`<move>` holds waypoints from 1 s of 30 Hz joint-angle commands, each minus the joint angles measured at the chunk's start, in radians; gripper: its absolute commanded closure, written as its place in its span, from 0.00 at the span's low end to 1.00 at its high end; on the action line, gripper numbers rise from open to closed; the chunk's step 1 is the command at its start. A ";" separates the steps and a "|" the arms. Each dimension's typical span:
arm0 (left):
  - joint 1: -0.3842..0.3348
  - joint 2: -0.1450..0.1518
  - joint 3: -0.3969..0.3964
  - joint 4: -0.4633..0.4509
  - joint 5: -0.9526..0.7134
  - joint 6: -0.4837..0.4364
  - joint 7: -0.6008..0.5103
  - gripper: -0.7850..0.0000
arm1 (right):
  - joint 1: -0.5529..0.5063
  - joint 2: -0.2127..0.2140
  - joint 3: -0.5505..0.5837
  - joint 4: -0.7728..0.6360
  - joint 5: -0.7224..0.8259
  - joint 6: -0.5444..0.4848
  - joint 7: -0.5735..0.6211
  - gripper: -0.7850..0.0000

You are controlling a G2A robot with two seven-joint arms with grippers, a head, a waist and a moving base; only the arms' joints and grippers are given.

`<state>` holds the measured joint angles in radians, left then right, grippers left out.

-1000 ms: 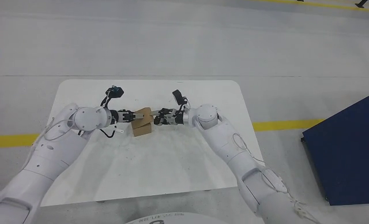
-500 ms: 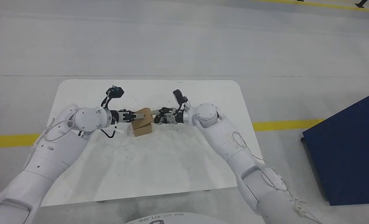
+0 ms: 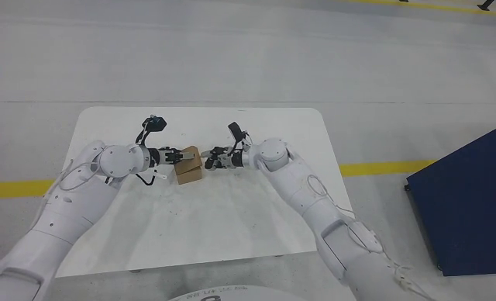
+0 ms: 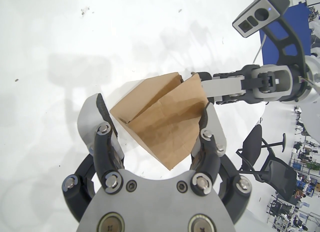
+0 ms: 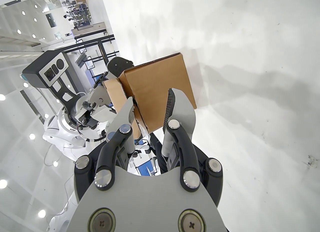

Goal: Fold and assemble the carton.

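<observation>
The brown carton (image 3: pixel 189 164) sits a little left of the middle of the top view, on the far half of the white surface (image 3: pixel 256 223), between two arms that come in from the lower left and lower right of the frame. The left gripper (image 3: pixel 173 156) meets it from the left and the right gripper (image 3: pixel 207 158) from the right, so the two face each other across the box. In the left wrist view the left gripper (image 4: pixel 153 104) holds the carton (image 4: pixel 162 120). Its fingers stand wide, one pad (image 4: pixel 104 107) against a corner of the box and the other against the opposite edge. On the face turned to that camera two flaps meet along a slanting seam, one overlapping the other. From beyond, the right gripper (image 4: pixel 205 89) has its fingers narrow on the far flap's edge. In the right wrist view the right gripper (image 5: pixel 151 96) is closed narrowly over a corner of the carton (image 5: pixel 155 85), one finger (image 5: pixel 175 102) lying on the broad plain panel and the other at the folded edge beside it. The left gripper (image 5: pixel 117 64) touches the box's far end. Whether the carton rests on the surface or hangs just above it cannot be told. Small dark specks (image 4: pixel 85 11) mark the surface (image 4: pixel 50 42). Beyond it lies a grey floor (image 3: pixel 248 53) with a yellow line (image 3: pixel 387 167), and a dark blue slab (image 3: pixel 465 208) lies at the right edge of the frame.
</observation>
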<state>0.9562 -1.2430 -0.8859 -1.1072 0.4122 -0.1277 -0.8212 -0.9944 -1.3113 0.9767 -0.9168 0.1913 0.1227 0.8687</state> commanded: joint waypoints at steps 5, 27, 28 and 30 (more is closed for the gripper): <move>-0.002 -0.002 0.001 0.005 0.000 0.000 0.000 0.13 | 0.006 -0.003 -0.008 0.007 0.002 -0.010 0.004 0.61; -0.007 -0.008 0.003 0.019 0.003 -0.005 0.002 0.12 | 0.021 -0.012 -0.042 0.014 -0.019 -0.009 0.020 0.58; -0.007 -0.009 0.003 0.019 0.004 -0.006 0.002 0.13 | 0.022 -0.013 -0.043 0.015 -0.019 -0.008 0.019 0.59; -0.006 -0.009 0.003 0.019 0.004 -0.008 0.005 0.13 | 0.025 -0.014 -0.047 0.018 -0.019 -0.006 0.021 0.59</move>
<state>0.9495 -1.2517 -0.8830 -1.0880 0.4162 -0.1346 -0.8181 -0.9709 -1.3250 0.9320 -0.9003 0.1726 0.1161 0.8879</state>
